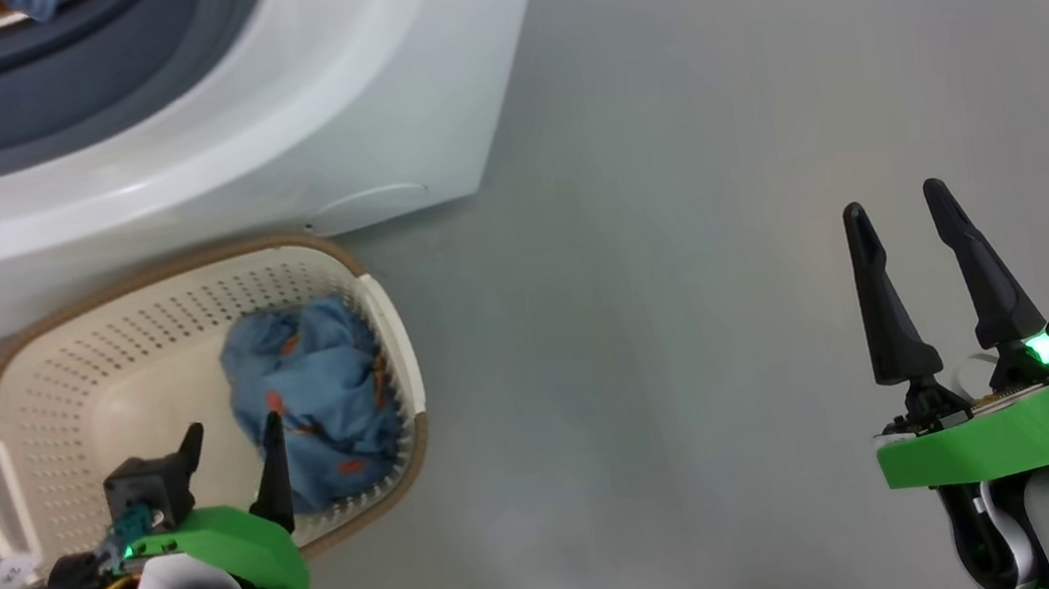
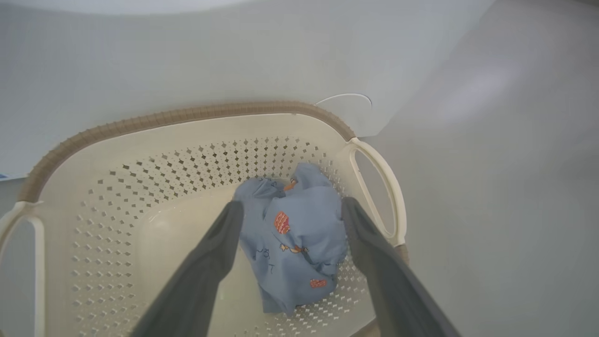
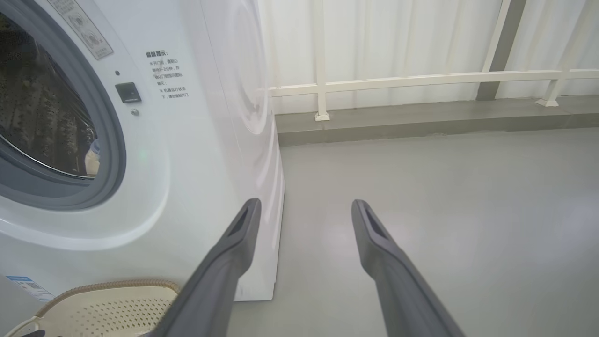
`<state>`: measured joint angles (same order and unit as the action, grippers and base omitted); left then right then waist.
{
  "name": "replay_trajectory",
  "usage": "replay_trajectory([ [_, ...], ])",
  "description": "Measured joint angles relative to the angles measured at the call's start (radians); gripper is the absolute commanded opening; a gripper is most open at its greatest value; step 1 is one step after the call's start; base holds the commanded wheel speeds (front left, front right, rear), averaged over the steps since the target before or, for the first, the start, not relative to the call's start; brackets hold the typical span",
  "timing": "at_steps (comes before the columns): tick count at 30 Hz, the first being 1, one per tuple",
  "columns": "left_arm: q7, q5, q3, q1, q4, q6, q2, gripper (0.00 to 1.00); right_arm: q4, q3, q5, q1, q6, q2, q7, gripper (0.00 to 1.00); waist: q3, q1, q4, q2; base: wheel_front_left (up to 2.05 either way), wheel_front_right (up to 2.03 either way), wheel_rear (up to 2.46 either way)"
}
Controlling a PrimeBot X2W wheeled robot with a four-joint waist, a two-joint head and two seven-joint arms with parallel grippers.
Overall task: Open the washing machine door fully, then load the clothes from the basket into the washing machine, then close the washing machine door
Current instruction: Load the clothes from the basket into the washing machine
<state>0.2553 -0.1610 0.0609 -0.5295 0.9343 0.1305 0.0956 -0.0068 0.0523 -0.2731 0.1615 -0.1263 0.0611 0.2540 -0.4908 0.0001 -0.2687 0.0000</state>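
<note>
Left pincer [image 1: 234,438] is held wide open, empty, over the cream perforated brown-rimmed plastic basket [image 1: 133,281] — the crumpled light-blue orange-printed cloth [image 1: 317,400] inside is framed between its fingers [image 2: 206,262]. Right pincer [image 1: 894,204] is spread empty above grey floor [image 1: 690,334].

My view of a bare grey room, edged by a white railing [image 3: 421,78].
A smooth grey floor [image 3: 444,210] with soft pale glare spreads before the railing. A low grey kerb [image 3: 421,119] runs under it. Behind it stand a pale ribbed surface [image 3: 398,32], wall or curtain, and a grey post [image 3: 503,42].
</note>
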Motion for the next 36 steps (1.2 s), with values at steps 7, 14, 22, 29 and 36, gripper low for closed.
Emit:
replay_trajectory([
  [7,0.0,-0.058,0.096,-0.095,0.164,0.001,0.039,1.0,-0.002,0.008,-0.006,0.031,0.0,-0.009,0.0,1.0,-0.057,0.0,-0.041,0.0,0.0,0.0,0.0],
  [14,-0.022,-0.105,0.176,-0.184,0.254,0.001,0.078,1.0,-0.004,0.017,-0.009,0.046,0.0,-0.019,0.0,1.0,-0.105,-0.0001,-0.075,0.0,0.0,0.0,0.0],
  [22,-0.088,-0.156,0.228,-0.268,0.309,0.001,0.133,1.0,-0.015,0.043,-0.045,0.08,0.0,-0.021,0.0,1.0,-0.161,-0.0001,-0.111,0.0,0.0,0.0,0.0],
  [29,-0.147,-0.181,0.264,-0.304,0.329,0.001,0.17,1.0,-0.02,0.053,-0.056,0.082,0.0,-0.021,0.0,1.0,-0.199,-0.0001,-0.142,0.0,0.0,0.0,0.0],
  [36,-0.201,-0.246,0.329,-0.333,0.311,0.001,0.176,1.0,-0.03,0.074,-0.08,0.102,0.0,-0.022,0.0,1.0,-0.237,-0.0001,-0.169,0.0,0.0,0.0,0.0],
])
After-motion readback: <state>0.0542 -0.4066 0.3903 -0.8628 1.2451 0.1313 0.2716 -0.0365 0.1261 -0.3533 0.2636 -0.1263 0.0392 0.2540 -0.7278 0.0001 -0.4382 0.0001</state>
